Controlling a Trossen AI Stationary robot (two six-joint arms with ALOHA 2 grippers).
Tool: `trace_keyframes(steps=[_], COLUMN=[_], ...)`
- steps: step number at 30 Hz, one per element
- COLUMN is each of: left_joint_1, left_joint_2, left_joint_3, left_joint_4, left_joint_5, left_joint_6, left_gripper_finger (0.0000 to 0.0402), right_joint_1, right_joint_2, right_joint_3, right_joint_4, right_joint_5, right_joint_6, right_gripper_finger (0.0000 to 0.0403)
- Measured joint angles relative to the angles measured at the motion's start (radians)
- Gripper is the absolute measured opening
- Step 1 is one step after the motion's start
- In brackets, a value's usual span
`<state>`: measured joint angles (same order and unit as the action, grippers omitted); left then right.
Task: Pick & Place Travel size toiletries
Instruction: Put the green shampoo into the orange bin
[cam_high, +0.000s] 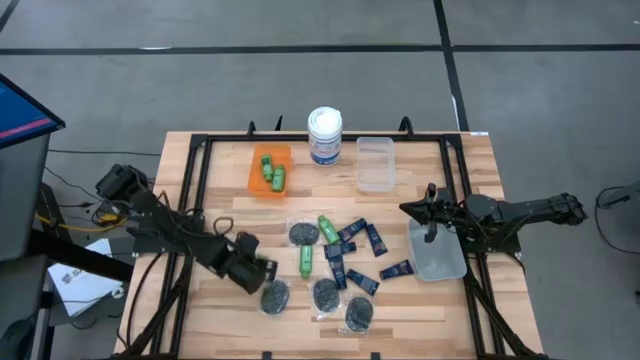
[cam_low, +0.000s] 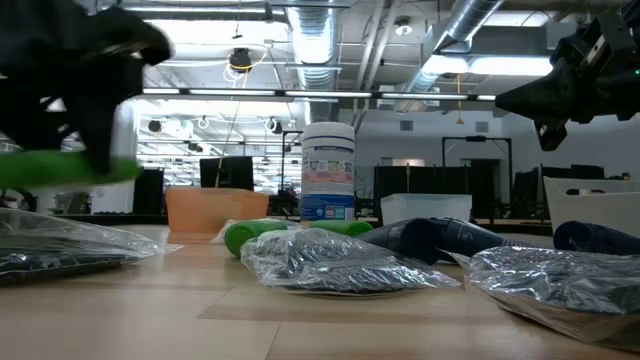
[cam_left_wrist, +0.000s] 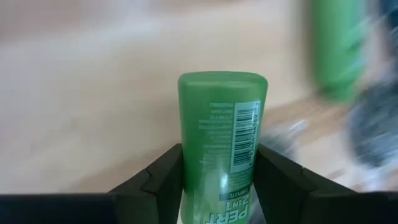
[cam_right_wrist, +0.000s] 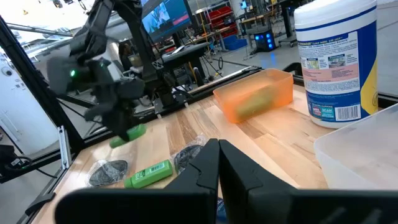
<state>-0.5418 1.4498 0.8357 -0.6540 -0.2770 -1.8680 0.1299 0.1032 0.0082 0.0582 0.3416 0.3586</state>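
My left gripper (cam_high: 262, 270) is near the table's near-left part, shut on a bright green little bottle (cam_left_wrist: 221, 137). Two more green bottles (cam_high: 305, 260) (cam_high: 327, 228) lie on the wood, and others sit in the orange bin (cam_high: 270, 170). Navy tubes (cam_high: 360, 240) and black discs in clear packets (cam_high: 304, 233) (cam_high: 275, 296) are spread over the table's middle. My right gripper (cam_high: 430, 210) hangs shut above the clear bin (cam_high: 437, 250) on the right; its shut fingers (cam_right_wrist: 217, 162) hold nothing. My left gripper pinches the green bottle's body (cam_left_wrist: 217, 180) between its two fingers (cam_left_wrist: 165, 171), one on each side. The bottle runs across the fingers and its ends stick out to either side of them. It lies about level, lifted clear of the table (cam_low: 60, 170).
A large white canister with a blue label (cam_high: 324, 135) stands at the far edge between the orange bin and a second clear bin (cam_high: 375, 163). Crinkled packets (cam_low: 330, 262) lie close in front of the low camera. Bare wood shows along the near edge and at the table's left.
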Motion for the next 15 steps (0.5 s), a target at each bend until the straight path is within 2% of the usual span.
trace_keyframes(steps=[7,15], left_joint_1=[0.222,0.58], left_joint_2=[-0.142,-0.294], left_joint_3=[0.001,0.002], left_joint_4=[-0.002,0.007], left_joint_5=[-0.153,-0.252], left_joint_6=[0.281,0.678], left_gripper_finger=[0.0162,0.0164], right_joint_1=[0.0,0.0], right_joint_2=[0.0,0.0], right_joint_3=[0.0,0.0], right_joint_4=[0.0,0.0], right_joint_5=[0.0,0.0], right_joint_6=[0.0,0.0], right_gripper_finger=[0.0,0.0])
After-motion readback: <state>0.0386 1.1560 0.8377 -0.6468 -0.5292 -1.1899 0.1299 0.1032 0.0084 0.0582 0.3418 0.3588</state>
